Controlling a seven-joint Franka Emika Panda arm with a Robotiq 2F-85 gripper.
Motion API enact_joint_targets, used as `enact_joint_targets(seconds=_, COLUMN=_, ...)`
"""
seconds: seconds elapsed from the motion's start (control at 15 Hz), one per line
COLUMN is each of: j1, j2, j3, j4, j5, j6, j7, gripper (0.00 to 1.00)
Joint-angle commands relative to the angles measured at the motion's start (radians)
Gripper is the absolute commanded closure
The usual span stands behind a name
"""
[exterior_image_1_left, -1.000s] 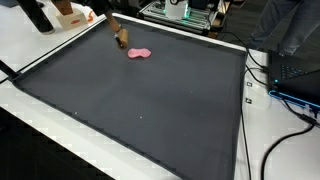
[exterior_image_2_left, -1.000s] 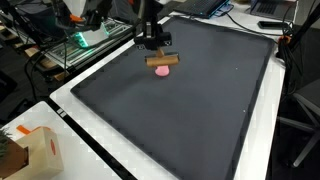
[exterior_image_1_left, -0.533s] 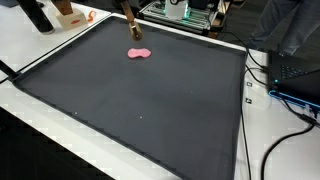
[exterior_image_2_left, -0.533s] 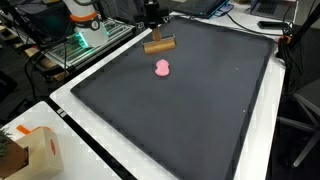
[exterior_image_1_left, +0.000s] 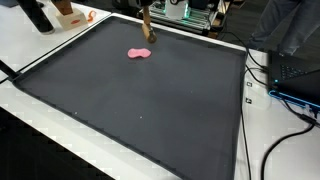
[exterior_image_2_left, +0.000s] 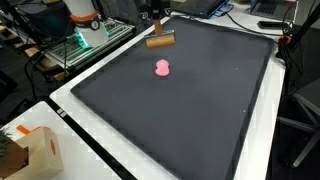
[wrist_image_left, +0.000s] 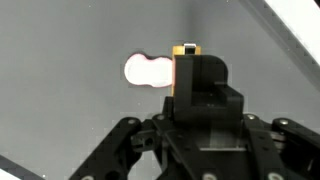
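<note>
Both exterior views overlook the dark mat (exterior_image_1_left: 140, 110) and pink piece (exterior_image_1_left: 139, 53) from different sides; wrist view looks down closely.

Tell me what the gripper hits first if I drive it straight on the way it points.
Probably bare black mat: the gripper, shut on the wooden roller, points down at it, so the roller lands first. The pink piece sits off to one side; depth unclear.

Even indoor light; wrist view blurred.

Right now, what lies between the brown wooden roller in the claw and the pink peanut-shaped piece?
Nothing; in both exterior views only bare dark grey mat separates the brown wooden roller, held by the claw, from the pink peanut-shaped piece.
</note>
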Motion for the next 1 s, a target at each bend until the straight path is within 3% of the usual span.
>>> enact_joint_targets(seconds=0.0, j1=0.026, j2=-0.007, j3=-0.021, j4=-0.002, j5=-0.006, j6=-0.004, j7=0.005, gripper=0.51)
enact_joint_targets(seconds=0.53, j1=0.026, j2=-0.014, j3=-0.024, j4=-0.008, j5=-0.006, j6=-0.004, j7=0.005, gripper=0.51)
enact_joint_targets(seconds=0.6, j1=0.026, j2=-0.014, j3=-0.024, j4=-0.008, j5=-0.006, j6=-0.004, j7=0.005, gripper=0.76)
enact_joint_targets(seconds=0.93, j1=0.041, j2=-0.048, j3=0.013, j4=-0.060, j5=-0.050, j6=0.043, j7=0.104, gripper=0.76)
